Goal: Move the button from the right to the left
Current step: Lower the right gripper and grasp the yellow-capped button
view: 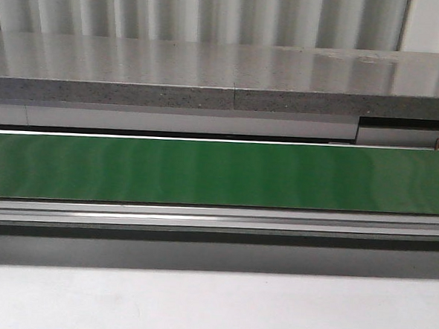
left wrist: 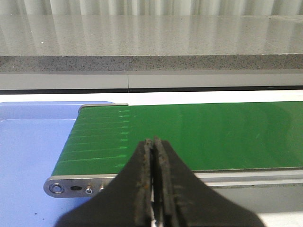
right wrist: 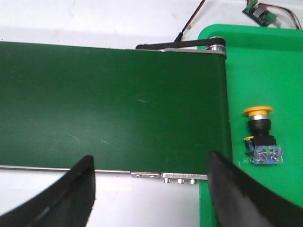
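Note:
The button [right wrist: 260, 136] lies on its side on the green tray [right wrist: 284, 85] in the right wrist view, yellow cap away from the blue-grey block, just beyond the end of the green conveyor belt [right wrist: 113, 104]. My right gripper [right wrist: 151, 182] is open and empty, above the belt's near edge, with the button off to one side of its fingers [right wrist: 232, 189]. My left gripper [left wrist: 154, 179] is shut and empty, over the belt's other end [left wrist: 189, 132] beside a blue tray [left wrist: 28, 156]. Neither gripper nor the button shows in the front view.
The belt [view: 219, 172] runs across the front view, with a grey stone ledge [view: 225, 79] behind it and a metal rail [view: 216, 220] in front. A circuit board with wires [right wrist: 262, 13] lies past the green tray.

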Available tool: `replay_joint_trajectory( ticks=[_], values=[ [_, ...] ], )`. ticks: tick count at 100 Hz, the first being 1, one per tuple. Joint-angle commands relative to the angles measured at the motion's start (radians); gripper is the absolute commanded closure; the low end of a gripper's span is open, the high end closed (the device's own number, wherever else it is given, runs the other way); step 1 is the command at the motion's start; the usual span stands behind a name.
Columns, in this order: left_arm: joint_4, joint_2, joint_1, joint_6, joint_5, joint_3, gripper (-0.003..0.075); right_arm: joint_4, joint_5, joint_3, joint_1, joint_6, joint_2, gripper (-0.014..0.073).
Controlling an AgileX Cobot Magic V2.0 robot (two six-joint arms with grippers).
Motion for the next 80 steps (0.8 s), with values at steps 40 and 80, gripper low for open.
replay_joint_trajectory(
  ticks=[40, 80],
  values=[
    [-0.002, -0.03, 0.0, -0.003, -0.082, 0.039, 0.0741, -0.002, 0.064, -0.201, -0.231, 0.001, 0.258, 0.0032],
    [-0.002, -0.03, 0.0, -0.003, -0.082, 0.039, 0.0741, -0.012, 0.165, -0.38, -0.448, 0.001, 0.513, 0.0032]
  ],
)
